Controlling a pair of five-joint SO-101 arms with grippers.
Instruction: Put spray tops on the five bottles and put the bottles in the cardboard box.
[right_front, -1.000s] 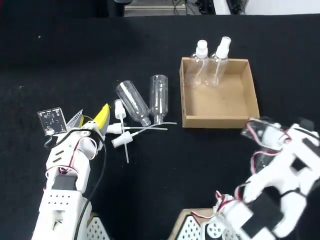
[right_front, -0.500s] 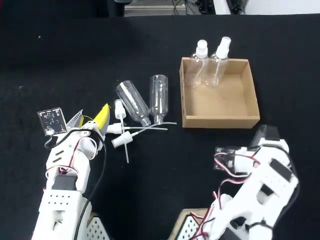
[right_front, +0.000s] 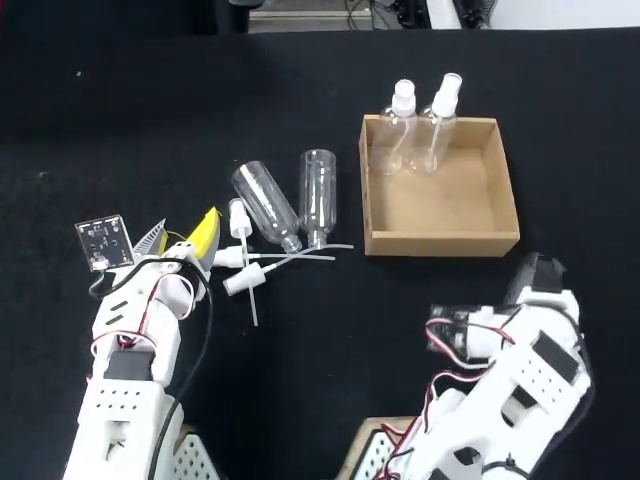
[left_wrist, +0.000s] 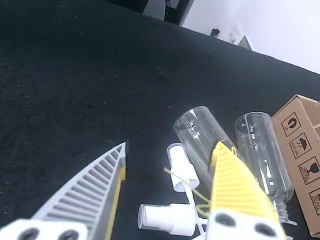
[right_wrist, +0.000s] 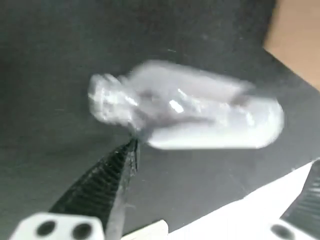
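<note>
Left tool (right_front: 183, 235) gapes empty, right tool (right_wrist: 222, 155) likewise (a blurred bottle (right_wrist: 185, 107) lies just before its tips), both over the black bench (right_front: 150, 120), where the cardboard box (right_front: 440, 242) holds two capped bottles (right_front: 400, 125) upright at its far wall and two uncapped bottles (right_front: 265, 205) lie beside three loose spray tops (right_front: 245, 278).
</note>
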